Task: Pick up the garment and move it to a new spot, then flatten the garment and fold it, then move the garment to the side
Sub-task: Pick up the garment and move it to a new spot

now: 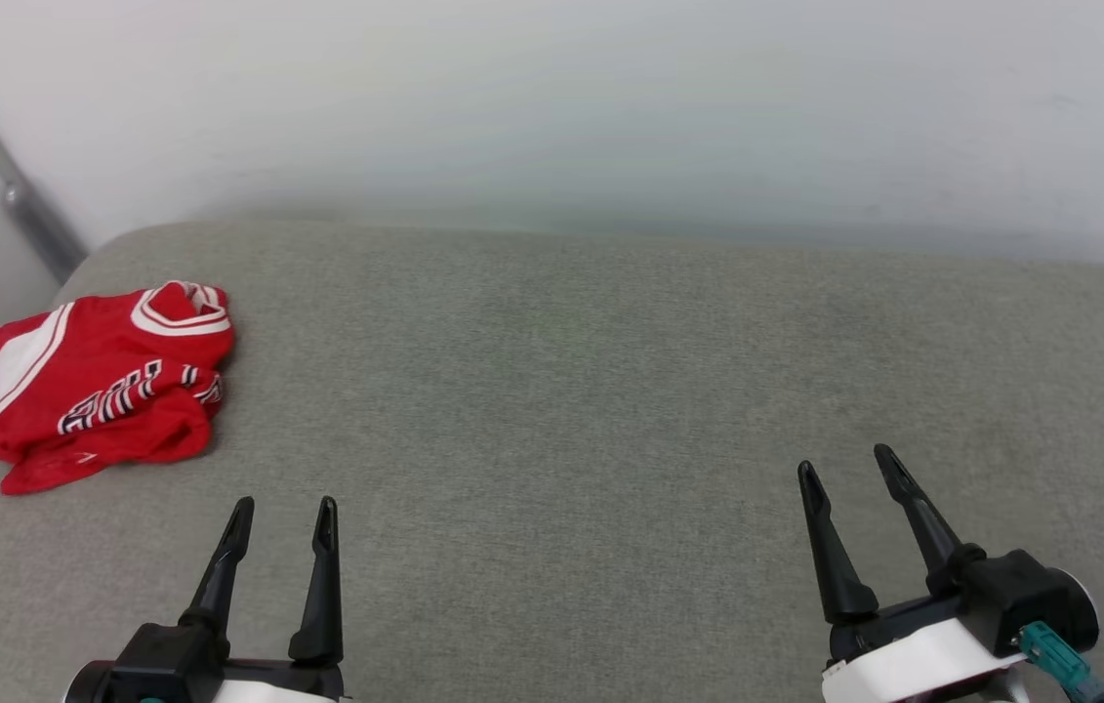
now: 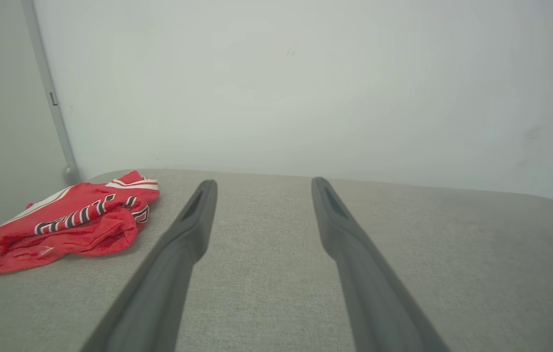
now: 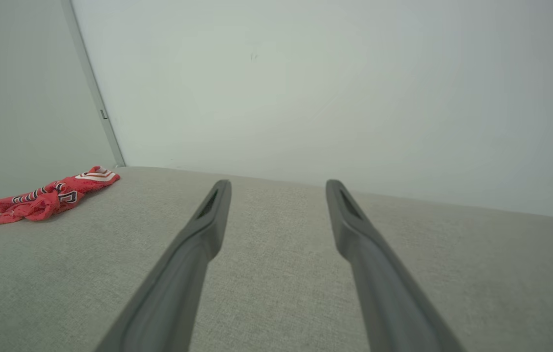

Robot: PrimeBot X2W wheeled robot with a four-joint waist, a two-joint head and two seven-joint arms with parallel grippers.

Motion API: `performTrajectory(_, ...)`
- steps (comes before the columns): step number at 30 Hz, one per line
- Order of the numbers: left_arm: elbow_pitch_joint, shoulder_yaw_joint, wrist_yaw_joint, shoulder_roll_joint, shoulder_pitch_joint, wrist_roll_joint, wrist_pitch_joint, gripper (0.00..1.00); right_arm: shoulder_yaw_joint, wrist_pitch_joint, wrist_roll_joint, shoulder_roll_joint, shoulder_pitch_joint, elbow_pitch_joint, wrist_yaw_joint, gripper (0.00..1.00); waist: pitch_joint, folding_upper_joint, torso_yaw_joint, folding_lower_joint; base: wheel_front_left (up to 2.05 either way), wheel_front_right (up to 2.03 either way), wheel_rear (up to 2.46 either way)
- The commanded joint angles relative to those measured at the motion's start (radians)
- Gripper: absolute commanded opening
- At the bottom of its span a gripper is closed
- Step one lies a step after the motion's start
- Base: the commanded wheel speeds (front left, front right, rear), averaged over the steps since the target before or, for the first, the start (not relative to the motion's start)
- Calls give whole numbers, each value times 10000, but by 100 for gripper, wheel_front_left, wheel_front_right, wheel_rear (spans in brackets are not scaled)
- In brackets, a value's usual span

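The garment (image 1: pixel 107 386) is a red jersey with white trim and black lettering, lying crumpled at the far left of the grey cushioned surface (image 1: pixel 610 391), near its left edge. The left wrist view has the garment (image 2: pixel 73 220) at its left, and it is small at the far left as the garment (image 3: pixel 51 195) in the right wrist view. My left gripper (image 1: pixel 283 510) hovers open near the front, below and to the right of the garment, nothing between its fingers. My right gripper (image 1: pixel 844 464) is open far to the right, also empty.
A pale wall (image 1: pixel 610 117) rises behind the surface. A grey metal post (image 1: pixel 15 195) runs down the wall's corner at the left, close behind the garment. The surface's left edge drops off just beside the garment.
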Motion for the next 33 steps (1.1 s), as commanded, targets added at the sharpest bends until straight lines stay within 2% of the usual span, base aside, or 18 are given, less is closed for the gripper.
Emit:
performTrajectory(1,-36,40,-14,-14,97,54,-28,100,83,-25,105,6,101,3,-3,100,-120,0,427,0,0,0,0)
performTrajectory(17,-203,322,-23,-14,483,375,-28,100,687,-25,449,6,368,98,-3,100,-521,0,2336,0,0,0,0)
performTrajectory(25,-116,407,-57,-16,535,311,-28,100,899,-25,551,6,415,106,-3,100,-538,0,2772,0,0,0,0)
performTrajectory(33,58,476,-79,-15,493,266,-28,100,870,-25,636,6,373,193,-3,100,-411,0,2832,0,0,0,0)
